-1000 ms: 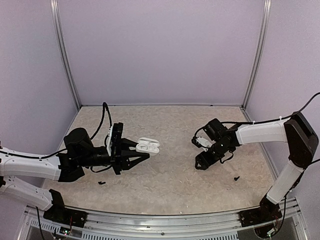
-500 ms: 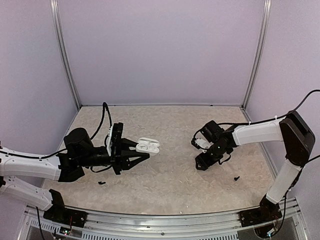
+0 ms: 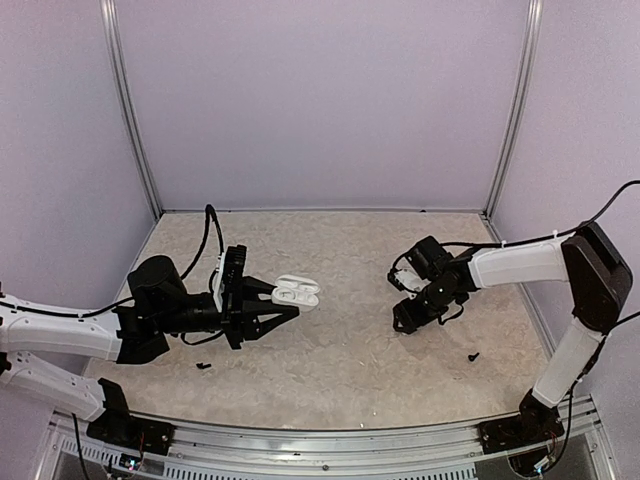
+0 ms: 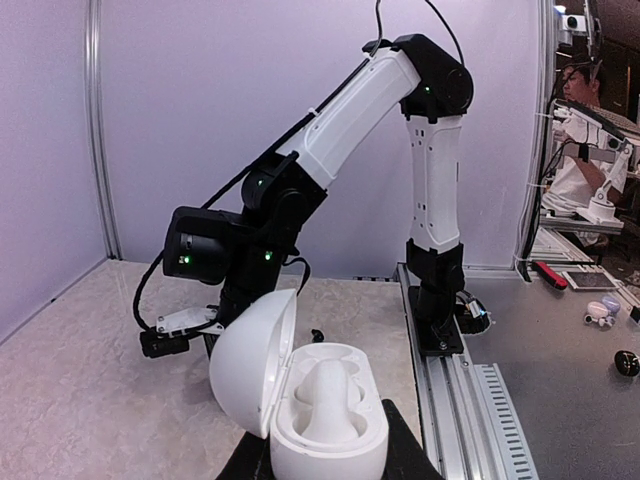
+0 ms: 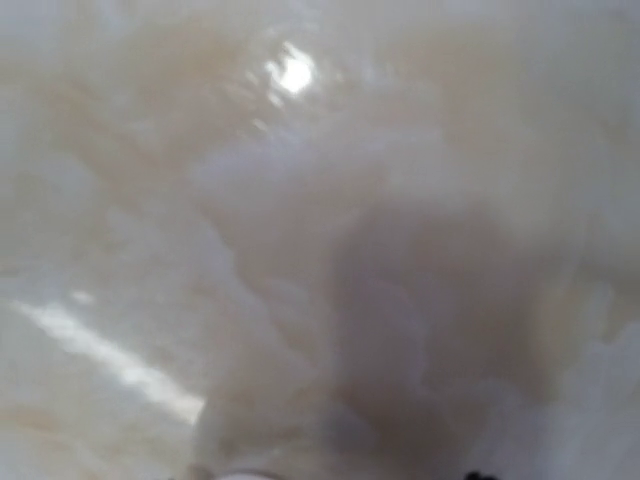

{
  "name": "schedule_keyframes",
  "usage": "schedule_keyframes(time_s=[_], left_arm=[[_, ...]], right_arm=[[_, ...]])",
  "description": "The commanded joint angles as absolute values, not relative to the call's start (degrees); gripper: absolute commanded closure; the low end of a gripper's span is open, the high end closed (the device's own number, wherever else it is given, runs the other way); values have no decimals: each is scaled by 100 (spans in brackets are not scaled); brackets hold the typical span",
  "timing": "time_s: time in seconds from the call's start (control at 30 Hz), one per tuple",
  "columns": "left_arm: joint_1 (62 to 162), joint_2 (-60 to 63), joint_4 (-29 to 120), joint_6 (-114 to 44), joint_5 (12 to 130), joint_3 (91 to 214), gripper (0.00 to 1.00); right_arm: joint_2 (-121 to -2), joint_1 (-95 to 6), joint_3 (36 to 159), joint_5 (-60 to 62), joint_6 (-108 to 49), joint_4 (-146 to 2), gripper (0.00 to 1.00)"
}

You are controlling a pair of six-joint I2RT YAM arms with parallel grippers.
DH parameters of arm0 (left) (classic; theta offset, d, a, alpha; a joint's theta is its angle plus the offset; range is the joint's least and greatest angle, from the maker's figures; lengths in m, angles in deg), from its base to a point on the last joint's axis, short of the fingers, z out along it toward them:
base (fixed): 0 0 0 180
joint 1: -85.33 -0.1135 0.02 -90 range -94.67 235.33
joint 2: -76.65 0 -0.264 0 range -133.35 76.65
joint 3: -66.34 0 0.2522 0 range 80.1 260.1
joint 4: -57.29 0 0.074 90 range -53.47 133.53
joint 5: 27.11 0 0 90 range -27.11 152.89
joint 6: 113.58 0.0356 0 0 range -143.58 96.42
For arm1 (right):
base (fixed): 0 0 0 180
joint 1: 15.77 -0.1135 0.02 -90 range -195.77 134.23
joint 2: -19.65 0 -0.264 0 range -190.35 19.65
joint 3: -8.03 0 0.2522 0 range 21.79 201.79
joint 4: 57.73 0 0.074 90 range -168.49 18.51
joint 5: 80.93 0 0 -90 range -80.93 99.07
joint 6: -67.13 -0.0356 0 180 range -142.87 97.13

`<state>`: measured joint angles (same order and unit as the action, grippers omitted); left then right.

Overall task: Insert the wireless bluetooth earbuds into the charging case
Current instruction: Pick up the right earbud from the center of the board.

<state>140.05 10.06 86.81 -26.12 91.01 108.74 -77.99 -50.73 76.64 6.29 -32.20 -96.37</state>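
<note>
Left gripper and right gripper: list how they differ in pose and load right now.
Load: the black two-finger left gripper is clamped on the small white oval plastic charging case, lid open; whether the black right gripper holds anything cannot be told.
Pose: the left gripper reaches roughly level toward the centre; the right gripper points down close to the speckled beige table, its wrist view a blur.
Shared: both are over the table.

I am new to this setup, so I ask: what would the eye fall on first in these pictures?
First comes the open white charging case, clamped in the left gripper left of centre. Next is the right gripper, pointing down at the table right of centre; its own wrist view is all blur.
</note>
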Motion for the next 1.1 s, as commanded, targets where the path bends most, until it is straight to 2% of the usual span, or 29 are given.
schedule_keyframes(time_s=[0.0,0.2,0.57,1.07], left_arm=[[13982,1066,8845,-2609,9121,10856,87],[13980,1060,8860,-2621,9130,10848,87],[13974,1051,8858,-2611,9151,10870,87],[13965,1021,8889,-2607,9180,10872,87]], right_arm=[[-7300,-5026,7661,-23,-3190,-9343,36],[-7047,-4801,7568,-197,-3104,-9449,38],[-7368,-4609,7412,129,-2978,-9460,51],[-7624,-4614,7302,-396,-2873,-9512,62]])
